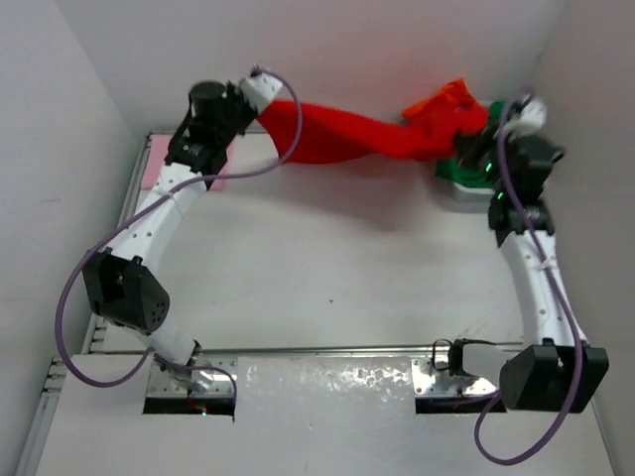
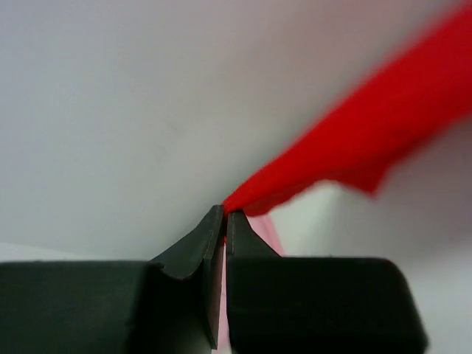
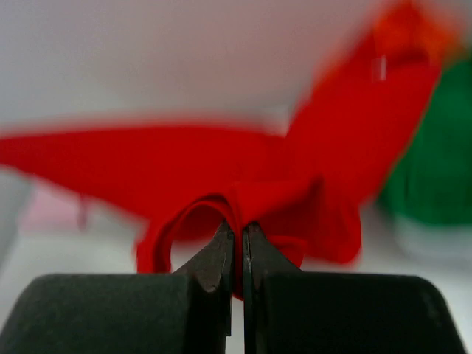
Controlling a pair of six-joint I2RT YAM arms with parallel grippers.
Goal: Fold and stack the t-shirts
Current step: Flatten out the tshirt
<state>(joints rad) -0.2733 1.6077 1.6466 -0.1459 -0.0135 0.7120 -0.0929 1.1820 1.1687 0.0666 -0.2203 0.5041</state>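
Observation:
The bright red t-shirt (image 1: 347,134) hangs stretched in the air across the back of the table between both arms. My left gripper (image 1: 260,114) is shut on its left end, seen as red cloth (image 2: 354,144) running from the fingertips. My right gripper (image 1: 474,139) is shut on its right end, where a bunched fold (image 3: 251,195) sits between the jaws. The orange t-shirt (image 1: 448,104) and the green t-shirt (image 1: 458,167) lie bunched at the back right; the green one also shows in the right wrist view (image 3: 435,162). The light pink t-shirt (image 1: 152,174) lies at the back left, partly under my left arm.
A white basket (image 1: 464,190) sits at the back right under the green and orange cloth. White walls close in the back and both sides. A metal rail (image 1: 327,349) runs along the near edge between the arm bases.

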